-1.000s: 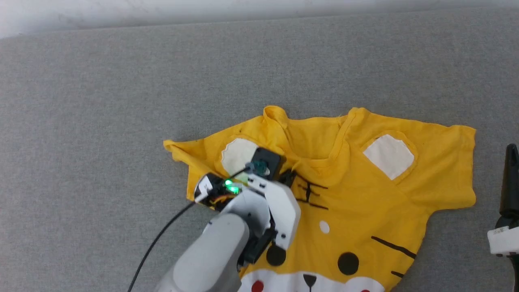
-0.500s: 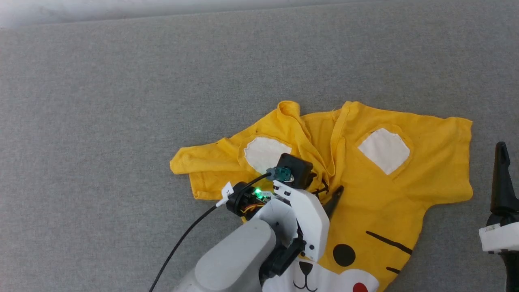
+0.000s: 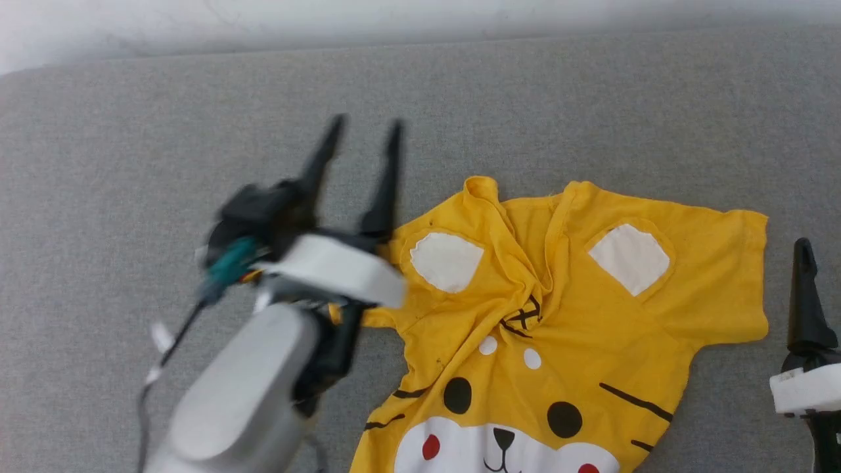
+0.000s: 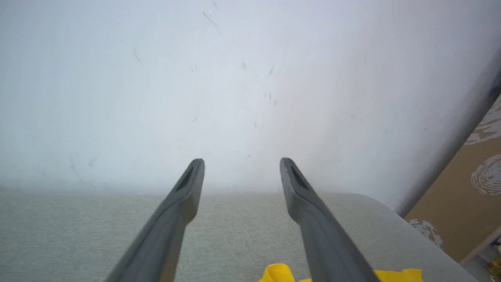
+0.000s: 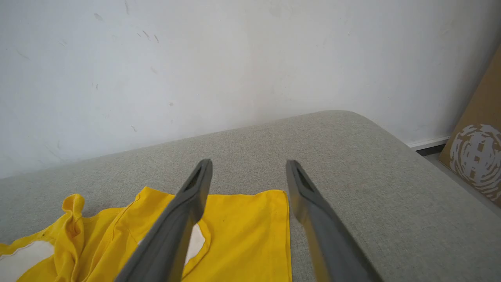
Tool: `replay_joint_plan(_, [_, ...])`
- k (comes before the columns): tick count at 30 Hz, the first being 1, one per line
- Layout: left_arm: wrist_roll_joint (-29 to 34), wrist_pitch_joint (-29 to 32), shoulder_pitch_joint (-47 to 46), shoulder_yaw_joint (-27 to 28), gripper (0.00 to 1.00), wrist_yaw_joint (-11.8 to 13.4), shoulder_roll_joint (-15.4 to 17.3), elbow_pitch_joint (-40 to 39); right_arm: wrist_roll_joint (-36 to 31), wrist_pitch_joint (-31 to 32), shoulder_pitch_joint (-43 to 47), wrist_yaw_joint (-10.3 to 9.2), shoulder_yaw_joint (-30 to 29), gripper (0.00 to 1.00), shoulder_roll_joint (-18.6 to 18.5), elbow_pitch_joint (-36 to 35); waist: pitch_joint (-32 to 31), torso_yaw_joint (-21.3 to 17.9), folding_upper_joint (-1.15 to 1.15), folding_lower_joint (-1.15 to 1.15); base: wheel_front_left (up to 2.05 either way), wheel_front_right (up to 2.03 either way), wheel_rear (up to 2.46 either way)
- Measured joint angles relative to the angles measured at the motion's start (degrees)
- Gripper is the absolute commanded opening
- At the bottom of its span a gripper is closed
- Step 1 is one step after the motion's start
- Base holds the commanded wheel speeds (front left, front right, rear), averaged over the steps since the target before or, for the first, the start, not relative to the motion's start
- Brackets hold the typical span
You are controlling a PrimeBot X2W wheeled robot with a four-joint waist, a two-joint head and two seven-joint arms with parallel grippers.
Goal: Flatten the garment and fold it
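The garment (image 3: 578, 315) is a bright yellow T-shirt that lies face up on the grey padded surface, bunched into creases around the collar. Its two white ear patches and the top of the cartoon face show. My left gripper (image 3: 365, 125) hangs blurred above the surface just left of the shirt. Its fingers are open, hold nothing and point toward the wall. In the left wrist view the left gripper (image 4: 242, 160) stands open over a yellow fold of the garment (image 4: 278, 272). My right gripper (image 5: 248, 162) is open near the garment's (image 5: 242, 227) right sleeve. In the head view the right gripper (image 3: 801, 253) stands at the shirt's right edge.
The grey padded surface (image 3: 197, 131) runs back to a white wall (image 5: 235, 58). Its far right corner (image 5: 352, 121) is rounded. A patterned cardboard panel (image 5: 477, 156) leans beyond that corner.
My left gripper opened and let go of the shirt near the collar, then lifted and swung left off the cloth. The collar area stays bunched. The right arm has barely moved.
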Motion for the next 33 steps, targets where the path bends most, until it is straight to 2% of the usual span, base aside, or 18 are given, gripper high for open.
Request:
replay_joint_plan(4, [1.00,-2.47,8.81,6.30,1.00,4.79,6.19,-8.46,0.34,-0.25,1.31,0.00,0.58,1.00,0.00,0.38,-1.48,0.11,0.00,0.00,0.00,0.00,0.00])
replay_joint_plan(8, [1.38,-3.36,20.82,10.89,1.00,8.04,9.06,-14.47,1.13,-0.76,2.77,0.00,1.10,1.00,-0.01,1.36,-2.63,0.21,0.00,-0.01,0.00,0.00,0.00])
replay_joint_plan(12, [1.36,-3.69,30.75,14.01,1.00,9.22,9.45,-16.25,1.42,-1.72,3.77,0.00,1.37,1.00,-0.01,2.79,-3.26,0.55,0.00,-0.01,0.00,0.00,0.00])
replay_joint_plan(16, [2.05,-3.74,34.76,15.94,1.00,9.03,7.39,-17.53,0.98,-1.59,4.19,0.00,1.94,1.00,0.00,3.32,-3.50,1.41,0.00,-0.01,0.00,0.00,0.00])
replay_joint_plan(20, [3.87,-3.74,34.93,16.88,1.00,7.27,5.44,-17.71,-1.91,0.47,2.85,0.00,2.74,1.00,0.02,1.45,-3.03,2.08,0.00,-0.01,0.00,0.00,0.00])
replay_joint_plan(24, [5.15,-3.74,34.67,17.55,1.00,5.63,4.12,-17.58,-6.89,4.80,-2.12,0.00,4.60,1.00,-0.27,-1.00,-1.68,2.24,0.00,0.00,0.00,0.00,0.00])
replay_joint_plan(28, [5.98,-3.74,33.84,17.80,1.00,4.74,3.44,-16.88,-6.79,12.06,-7.80,0.01,7.10,1.00,-3.53,0.07,0.16,2.28,0.00,0.00,0.00,0.00,0.00])
replay_joint_plan(33, [6.73,-3.74,31.92,17.28,1.00,3.10,2.54,-15.61,-3.03,19.59,-14.10,-0.01,11.66,1.00,-10.58,6.31,2.73,2.70,0.00,0.01,0.00,0.00,0.00])
